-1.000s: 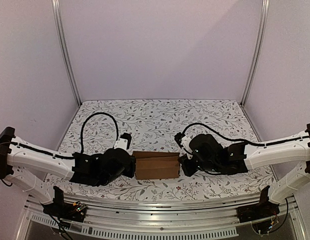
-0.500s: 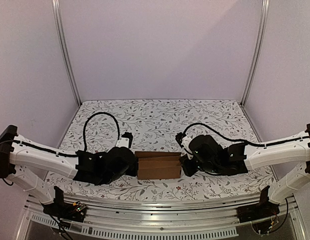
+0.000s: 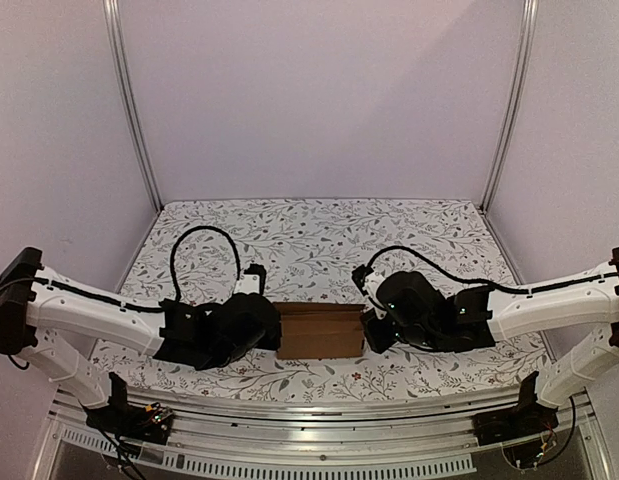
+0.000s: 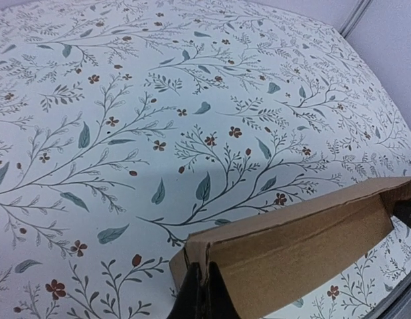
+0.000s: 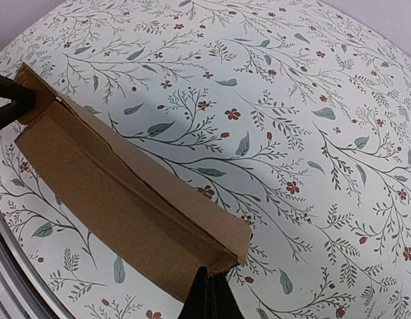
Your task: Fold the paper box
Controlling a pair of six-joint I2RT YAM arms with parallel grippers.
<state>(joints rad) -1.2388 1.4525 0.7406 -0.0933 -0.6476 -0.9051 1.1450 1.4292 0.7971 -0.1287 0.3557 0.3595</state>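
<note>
The paper box (image 3: pixel 320 332), a brown cardboard piece folded into a long shallow shape, lies near the table's front edge between my two arms. My left gripper (image 3: pixel 278 334) is shut, its tips against the box's left end. In the left wrist view the closed left gripper (image 4: pixel 205 278) meets the near corner of the box (image 4: pixel 305 246). My right gripper (image 3: pixel 366 333) is also shut and touches the right end. The right wrist view has the right gripper (image 5: pixel 210 278) at the near corner of the box (image 5: pixel 119 193). I can see a thin edge of cardboard between the left pair of fingers, but none between the right.
A floral cloth (image 3: pixel 319 235) covers the table behind the box. A metal rail (image 3: pixel 309 410) runs along the near edge, close in front of the box. White walls with two upright metal posts (image 3: pixel 134 110) close the back and sides.
My left arm has moved a little to the right, and the box has slid slightly right with it. The right arm has hardly moved.
</note>
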